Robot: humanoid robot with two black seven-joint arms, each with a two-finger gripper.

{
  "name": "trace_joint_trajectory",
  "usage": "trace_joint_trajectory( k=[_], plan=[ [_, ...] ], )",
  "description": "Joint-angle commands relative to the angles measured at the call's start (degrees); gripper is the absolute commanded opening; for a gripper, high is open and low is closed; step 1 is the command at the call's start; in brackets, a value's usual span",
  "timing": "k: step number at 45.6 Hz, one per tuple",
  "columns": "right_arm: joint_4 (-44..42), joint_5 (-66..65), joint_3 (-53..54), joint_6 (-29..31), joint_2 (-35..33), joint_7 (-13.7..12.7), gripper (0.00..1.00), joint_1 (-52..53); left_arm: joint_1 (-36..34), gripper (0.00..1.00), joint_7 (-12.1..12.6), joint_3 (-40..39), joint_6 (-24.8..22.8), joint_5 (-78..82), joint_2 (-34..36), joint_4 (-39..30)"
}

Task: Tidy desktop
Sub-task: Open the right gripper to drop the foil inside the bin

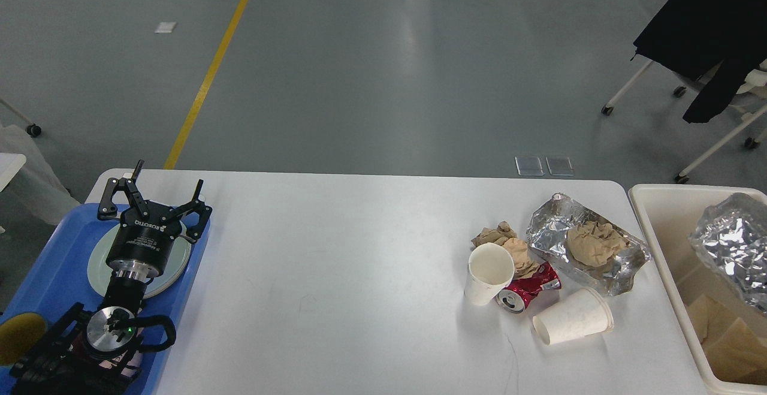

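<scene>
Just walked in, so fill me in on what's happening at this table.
A robot is clearing rubbish off the desktop. A crumpled foil sheet is held over the cream bin on the right. Still on the table: two paper cups, a crushed red can, brown paper wads and a foil tray. The left pincer hangs open over the blue tray; the right one is out of view.

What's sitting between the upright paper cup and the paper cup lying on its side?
In the head view, a crushed red drink can lies between the upright white paper cup and the tipped white paper cup.

White matte desktop (359,299), rounded corners, flat, w/ litter clustered at right.
</scene>
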Motion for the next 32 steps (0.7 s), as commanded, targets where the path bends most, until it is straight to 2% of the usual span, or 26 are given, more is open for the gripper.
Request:
trace_joint_trajectory(
  k=[1, 6, 9, 14, 24, 28, 29, 32],
  plan=[
    [-14.93, -0.01, 6.43, -2.35, 6.6, -0.27, 0.0, -12.97, 0.04, 0.97, -0.08, 0.0, 0.0, 0.0, 0.0, 0.0],
    [-22.24, -0.1, 8.54, -3.84, 10.82, -0.45, 0.0, -19.4, 0.04, 0.97, 0.01, 0.0, 0.0, 0.0, 0.0, 0.0],
    [-22.51, -0.01, 10.21, -7.0, 11.36, -0.36, 0.0, -21.68, -0.05, 0.97, 0.01, 0.0, 0.0, 0.0, 0.0, 0.0],
    [-22.42, -0.1, 11.62, -8.94, 11.62, -0.36, 0.0, -22.48, -0.05, 0.97, -0.08, 0.0, 0.0, 0.0, 0.0, 0.0],
    [-22.68, -0.27, 11.8, -9.03, 13.2, -0.62, 0.0, -24.06, -0.05, 0.97, -0.08, 0.0, 0.0, 0.0, 0.0, 0.0],
    [-22.77, -0.71, 11.45, -9.03, 13.82, -1.59, 0.0, -24.33, -0.05, 0.97, -0.08, 0.0, 0.0, 0.0, 0.0, 0.0],
    [-22.77, -0.8, 11.01, -9.03, 13.82, -1.59, 0.04, -24.5, -0.05, 0.97, 0.01, 0.0, 0.0, 0.0, 0.0, 0.0],
    [-22.86, -0.8, 10.92, -9.12, 13.47, -1.5, 0.59, -25.12, -0.05, 0.97, -0.08, 0.0, 0.0, 0.0, 0.0, 0.0]
  ],
)
